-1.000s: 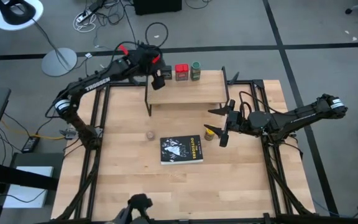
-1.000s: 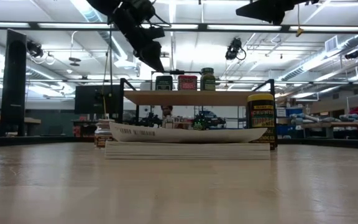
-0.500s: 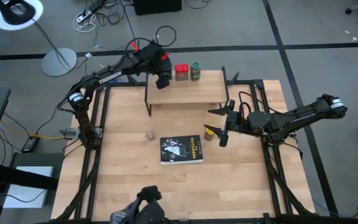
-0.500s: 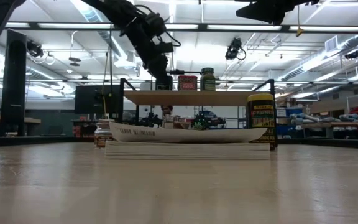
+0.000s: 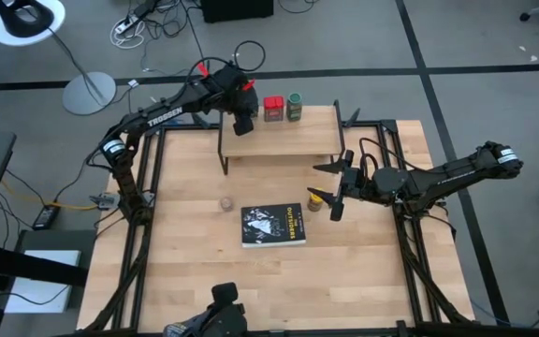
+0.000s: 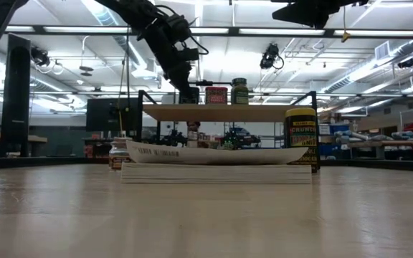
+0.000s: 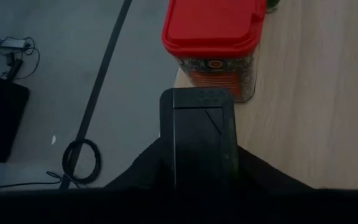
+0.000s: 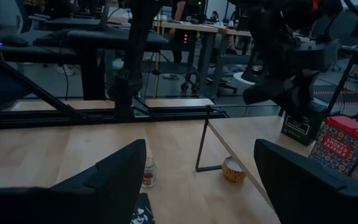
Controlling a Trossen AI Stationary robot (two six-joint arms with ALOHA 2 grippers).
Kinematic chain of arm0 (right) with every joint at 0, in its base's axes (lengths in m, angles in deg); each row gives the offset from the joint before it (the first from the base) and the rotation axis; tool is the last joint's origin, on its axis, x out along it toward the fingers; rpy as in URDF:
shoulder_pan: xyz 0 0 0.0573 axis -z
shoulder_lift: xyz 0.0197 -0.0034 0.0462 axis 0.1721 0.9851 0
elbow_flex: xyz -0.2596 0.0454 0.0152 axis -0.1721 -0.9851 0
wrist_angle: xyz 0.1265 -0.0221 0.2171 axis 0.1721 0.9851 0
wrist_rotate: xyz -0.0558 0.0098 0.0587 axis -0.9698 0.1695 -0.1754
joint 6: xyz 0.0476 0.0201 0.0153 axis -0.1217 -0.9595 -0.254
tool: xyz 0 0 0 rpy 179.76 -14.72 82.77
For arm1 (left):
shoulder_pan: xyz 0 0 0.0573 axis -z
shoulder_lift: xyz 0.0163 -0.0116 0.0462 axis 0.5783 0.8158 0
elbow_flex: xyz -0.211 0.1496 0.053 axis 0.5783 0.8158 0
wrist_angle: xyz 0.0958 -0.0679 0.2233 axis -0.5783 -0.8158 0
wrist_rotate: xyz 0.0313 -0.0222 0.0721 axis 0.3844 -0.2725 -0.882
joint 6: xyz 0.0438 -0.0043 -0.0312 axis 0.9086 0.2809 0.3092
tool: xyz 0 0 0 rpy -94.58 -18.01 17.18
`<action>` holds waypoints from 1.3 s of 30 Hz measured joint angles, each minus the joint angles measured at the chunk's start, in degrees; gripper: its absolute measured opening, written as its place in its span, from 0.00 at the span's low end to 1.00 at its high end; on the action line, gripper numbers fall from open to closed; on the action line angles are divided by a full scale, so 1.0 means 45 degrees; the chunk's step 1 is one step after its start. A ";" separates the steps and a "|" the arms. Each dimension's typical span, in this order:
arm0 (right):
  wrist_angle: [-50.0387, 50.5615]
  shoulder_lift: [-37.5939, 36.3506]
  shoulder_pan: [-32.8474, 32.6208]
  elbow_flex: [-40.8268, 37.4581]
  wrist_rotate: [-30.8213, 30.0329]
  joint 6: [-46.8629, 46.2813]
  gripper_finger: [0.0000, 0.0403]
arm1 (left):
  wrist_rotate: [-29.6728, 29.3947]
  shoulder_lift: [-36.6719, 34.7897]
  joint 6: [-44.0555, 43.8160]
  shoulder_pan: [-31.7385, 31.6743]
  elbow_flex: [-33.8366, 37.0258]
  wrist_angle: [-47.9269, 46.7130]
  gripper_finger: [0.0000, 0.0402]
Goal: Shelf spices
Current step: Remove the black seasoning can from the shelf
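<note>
The dark tin (image 6: 188,95) is sitting on the shelf (image 5: 279,139) at upper centre, beside the red tin (image 5: 273,109) and green-topped jar (image 5: 295,106). The left gripper (image 5: 241,117) is pinching the dark tin. The right gripper (image 5: 332,191), fingers spread, is hovering right of centre above the yellow-topped jar (image 5: 314,201).

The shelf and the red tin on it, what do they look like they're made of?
The shelf: a pale wood plank, matte with visible grain, on thin black legs that look like metal rod. The red tin: its glossy red lid looks like moulded plastic; the printed body could be metal or card, hard to tell.
</note>
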 joint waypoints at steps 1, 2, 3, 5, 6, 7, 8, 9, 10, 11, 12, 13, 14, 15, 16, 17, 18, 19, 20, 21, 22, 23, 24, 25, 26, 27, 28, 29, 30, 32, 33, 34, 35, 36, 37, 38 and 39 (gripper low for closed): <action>-0.0003 0.0000 0.0000 0.0000 -0.0004 0.0000 0.74 | 0.0025 -0.0057 -0.0021 0.0004 0.0000 -0.0075 0.30; 0.0001 0.0000 0.0000 0.0000 -0.0005 0.0000 0.74 | 0.0033 -0.0120 -0.0034 0.0039 0.0000 -0.0195 0.30; -0.0003 0.0000 0.0000 0.0000 -0.0005 0.0000 0.74 | 0.0027 -0.0179 -0.0035 0.0080 -0.0058 -0.0426 0.30; -0.0012 0.0000 0.0000 0.0000 -0.0005 0.0000 0.74 | -0.0004 -0.0279 -0.0034 0.0177 -0.0554 -0.1158 0.30; -0.0018 0.0000 0.0000 0.0000 -0.0005 -0.0003 0.74 | -0.0022 -0.0352 -0.0035 0.0264 -0.0928 -0.1648 0.30; -0.0018 0.0000 0.0000 0.0000 -0.0008 -0.0005 0.74 | -0.0018 -0.0421 -0.0039 0.0351 -0.1329 -0.2211 0.30; -0.0019 0.0000 0.0000 0.0000 -0.0012 -0.0005 0.74 | 0.0009 -0.0463 -0.0048 0.0467 -0.1835 -0.2888 0.30; -0.0027 0.0000 0.0000 0.0000 -0.0014 -0.0004 0.74 | 0.0127 -0.0479 -0.0085 0.0596 -0.2377 -0.3535 0.30; -0.0032 0.0000 0.0000 0.0000 -0.0015 -0.0002 0.74 | 0.0343 -0.0479 -0.0167 0.0761 -0.2866 -0.4117 0.30; -0.0032 0.0000 0.0000 0.0000 -0.0013 -0.0005 0.74 | 0.0545 -0.0479 -0.0320 0.0989 -0.3337 -0.4705 0.30; -0.0032 0.0000 0.0000 0.0000 -0.0015 0.0000 0.74 | 0.0773 -0.0474 -0.0456 0.1248 -0.3759 -0.5220 0.30; -0.0033 0.0000 0.0000 0.0000 -0.0015 0.0000 0.74 | 0.1067 -0.0474 -0.0670 0.1561 -0.4140 -0.5566 0.30; -0.0042 0.0000 0.0000 0.0000 -0.0015 0.0000 0.74 | 0.1362 -0.0474 -0.0764 0.1883 -0.4467 -0.5766 0.30; -0.0052 0.0000 0.0000 0.0000 -0.0015 0.0000 0.74 | 0.1603 -0.0479 -0.0893 0.2227 -0.4717 -0.5946 0.30; -0.0052 0.0000 0.0000 0.0000 -0.0015 0.0000 0.74 | 0.1706 -0.0479 -0.1007 0.2614 -0.4880 -0.6196 0.30; -0.0051 0.0000 0.0000 0.0000 -0.0015 0.0000 0.74 | 0.1716 -0.0479 -0.1202 0.3006 -0.4938 -0.6405 0.30; -0.0057 0.0000 0.0000 0.0000 -0.0015 0.0000 0.74 | 0.1702 -0.0479 -0.1407 0.3366 -0.4945 -0.6498 0.30; -0.0057 0.0000 0.0000 0.0000 -0.0015 0.0000 0.74 | 0.1692 -0.0466 -0.1680 0.3751 -0.4896 -0.6503 0.30; -0.0055 0.0000 0.0000 0.0000 -0.0015 0.0000 0.74 | 0.1681 -0.0464 -0.1930 0.4140 -0.4774 -0.6495 0.30; -0.0057 0.0000 0.0000 0.0000 -0.0015 0.0000 0.74 | 0.1644 -0.0464 -0.2265 0.4541 -0.4595 -0.6522 0.30; -0.0057 0.0000 -0.0006 0.0000 -0.0015 0.0000 0.74 | 0.1620 -0.0464 -0.2631 0.4940 -0.4409 -0.6523 0.30; -0.0057 0.0000 -0.0015 0.0000 -0.0015 0.0000 0.74 | 0.1520 -0.0464 -0.2992 0.5329 -0.4198 -0.6502 0.30; -0.0057 0.0000 -0.0029 0.0000 -0.0019 0.0004 0.74 | 0.1254 -0.0464 -0.3303 0.5733 -0.3937 -0.6451 0.30; -0.0057 0.0000 -0.0029 0.0000 -0.0018 0.0016 0.74 | 0.0920 -0.0464 -0.3566 0.6126 -0.3629 -0.6312 0.30; -0.0057 0.0000 -0.0039 0.0000 -0.0015 0.0024 0.74 | 0.0563 -0.0464 -0.3769 0.6507 -0.3283 -0.6087 0.30; -0.0057 0.0000 -0.0039 0.0000 -0.0015 0.0029 0.74 | 0.0182 -0.0464 -0.4008 0.6851 -0.2931 -0.5810 0.30; -0.0057 0.0000 -0.0039 0.0000 -0.0016 0.0031 0.74 | -0.0146 -0.0459 -0.4154 0.7152 -0.2551 -0.5423 0.30; -0.0058 0.0000 -0.0039 0.0000 -0.0018 0.0034 0.74 | -0.0404 -0.0455 -0.4404 0.7438 -0.2167 -0.5000 0.30; -0.0060 0.0000 -0.0039 0.0000 -0.0018 0.0036 0.74 | -0.0530 -0.0455 -0.4645 0.7689 -0.1730 -0.4477 0.30; -0.0057 0.0000 -0.0073 0.0000 -0.0019 0.0039 0.74 | -0.0734 -0.0455 -0.5028 0.8073 -0.0714 -0.3241 0.30; -0.0062 0.0000 -0.0088 0.0000 -0.0019 0.0060 0.74 | -0.0829 -0.0455 -0.5267 0.8233 -0.0184 -0.2666 0.30; -0.0057 0.0000 -0.0107 0.0000 -0.0017 0.0078 0.74 | -0.1003 -0.0452 -0.5483 0.8361 0.0340 -0.2183 0.30; -0.0057 0.0000 -0.0149 0.0000 -0.0015 0.0078 0.74 | -0.1201 -0.0445 -0.5718 0.8451 0.0878 -0.1751 0.30; -0.0061 0.0000 -0.0169 0.0000 -0.0015 0.0082 0.74 | -0.1349 -0.0445 -0.5927 0.8505 0.1359 -0.1323 0.30; -0.0064 0.0000 -0.0188 0.0000 -0.0015 0.0083 0.74 | -0.1442 -0.0445 -0.6052 0.8526 0.1819 -0.0924 0.30; -0.0068 0.0000 -0.0210 0.0000 -0.0015 0.0087 0.74 | -0.1477 -0.0445 -0.6207 0.8526 0.2285 -0.0565 0.30; -0.0083 0.0000 -0.0219 0.0000 -0.0015 0.0087 0.74 | -0.1517 -0.0445 -0.6403 0.8525 0.2730 -0.0260 0.30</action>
